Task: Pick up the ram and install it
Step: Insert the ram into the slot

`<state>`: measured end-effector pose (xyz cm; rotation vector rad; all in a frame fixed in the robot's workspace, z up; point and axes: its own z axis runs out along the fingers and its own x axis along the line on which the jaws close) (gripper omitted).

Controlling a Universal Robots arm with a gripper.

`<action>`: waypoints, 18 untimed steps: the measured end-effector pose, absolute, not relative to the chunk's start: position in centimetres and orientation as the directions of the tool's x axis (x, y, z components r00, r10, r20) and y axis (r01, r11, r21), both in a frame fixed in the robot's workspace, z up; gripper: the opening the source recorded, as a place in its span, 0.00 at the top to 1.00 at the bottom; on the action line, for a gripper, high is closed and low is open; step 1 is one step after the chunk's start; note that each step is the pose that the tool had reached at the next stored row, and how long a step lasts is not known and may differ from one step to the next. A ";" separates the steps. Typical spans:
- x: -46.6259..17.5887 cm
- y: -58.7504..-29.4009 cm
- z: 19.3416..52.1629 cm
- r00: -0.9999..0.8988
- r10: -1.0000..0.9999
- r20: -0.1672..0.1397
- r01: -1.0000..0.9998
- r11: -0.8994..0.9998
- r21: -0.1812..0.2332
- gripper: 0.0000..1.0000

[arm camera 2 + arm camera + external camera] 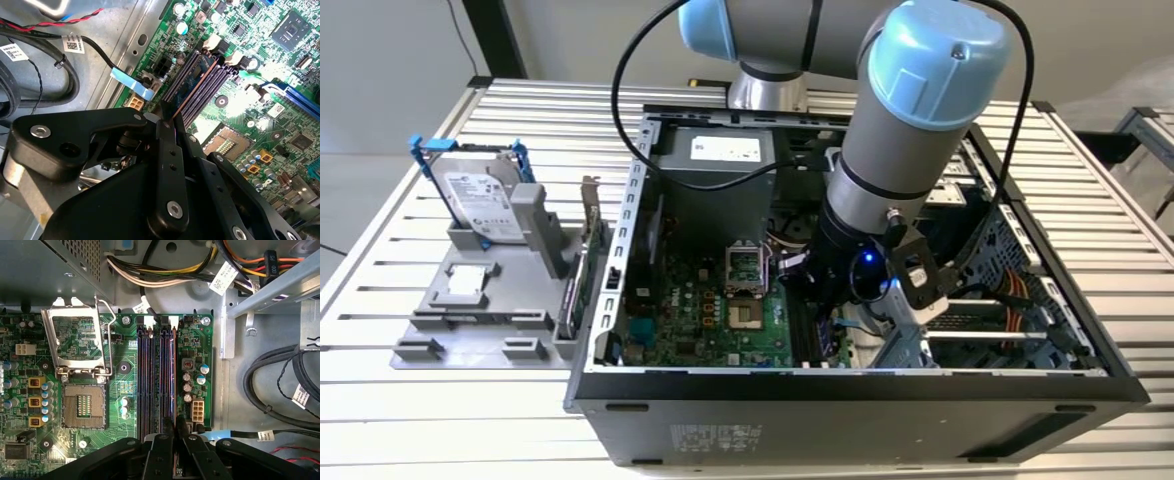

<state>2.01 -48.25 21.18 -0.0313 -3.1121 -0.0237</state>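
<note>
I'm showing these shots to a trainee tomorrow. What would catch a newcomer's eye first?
The grey arm with pale blue joint caps reaches down into the open computer case in the middle of the exterior view. In both wrist views its black gripper sits at the memory slots on the green motherboard, with the ram standing in one slot. At the exterior view's left, a hard drive stands upright in a grey holder.

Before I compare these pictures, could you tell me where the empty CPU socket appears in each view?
Exterior view: the CPU socket sits mid-motherboard, to the exterior view's left of the arm.
Second wrist view: the socket lies just past the gripper.
First wrist view: the socket adjoins its opened metal frame.
Shared landmark: the memory slots beside it, where the gripper grips the ram.
</note>
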 end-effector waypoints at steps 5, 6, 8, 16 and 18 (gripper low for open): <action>2.0 -48.3 21.2 -0.999 0.020 0.029 0.020 1.000 0.015 1.00; 2.0 -48.3 21.2 -0.999 0.020 0.029 0.020 1.000 0.015 1.00; 2.0 -48.3 21.2 -0.999 0.020 0.030 0.020 1.000 0.015 1.00; 2.0 -48.3 21.4 -0.999 0.020 0.046 0.021 1.000 0.021 1.00; 2.0 -48.4 21.5 -0.999 0.019 0.050 0.021 0.999 0.026 1.00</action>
